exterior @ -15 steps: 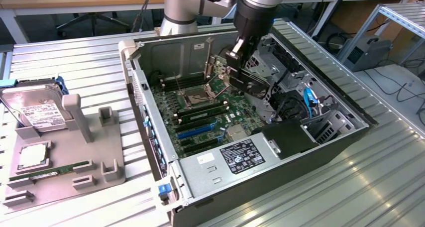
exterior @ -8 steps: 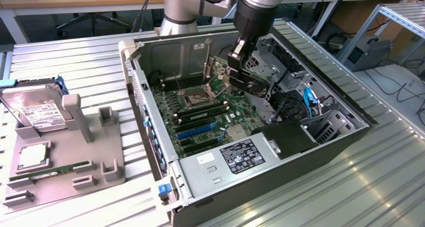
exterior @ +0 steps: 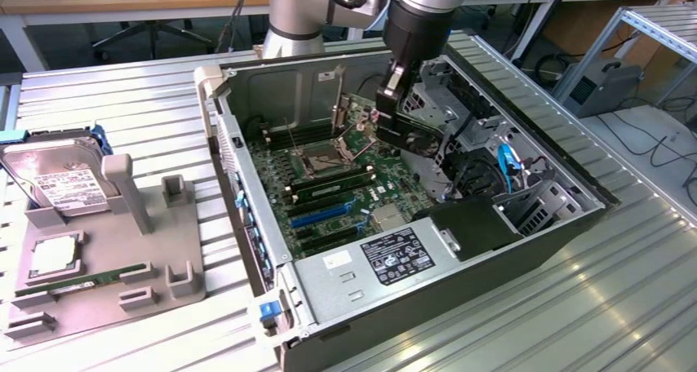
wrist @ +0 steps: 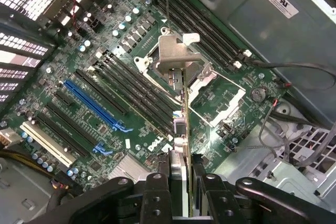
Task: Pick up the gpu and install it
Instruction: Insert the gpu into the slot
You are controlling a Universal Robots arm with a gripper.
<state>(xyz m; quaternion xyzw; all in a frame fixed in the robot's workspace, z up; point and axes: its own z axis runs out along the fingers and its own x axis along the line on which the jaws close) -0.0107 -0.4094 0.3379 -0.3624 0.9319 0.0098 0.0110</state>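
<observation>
Claw (wrist: 184,181) grips the gpu (wrist: 177,61) edge-on (silvery bracket leading), the motherboard (wrist: 105,103) beneath it: picked up, not yet seated.

Arm (exterior: 419,17) upright, claw (wrist: 185,174) pointing down, pinching gpu (wrist: 176,56)

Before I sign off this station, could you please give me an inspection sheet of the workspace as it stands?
Surface: ribbed metal table carrying an open computer case and a grey fixture tray.
Job's things: gpu held upright above the motherboard, not yet seated in a slot.
Clutter: hard drive, processor chip and memory stick, all on the tray.
Grippers: gripper shut on the gpu, inside the case.
Cables: blue cable and dark bundles within the case; loose cables on the floor.
Surroundings: wooden desks behind the table.
</observation>
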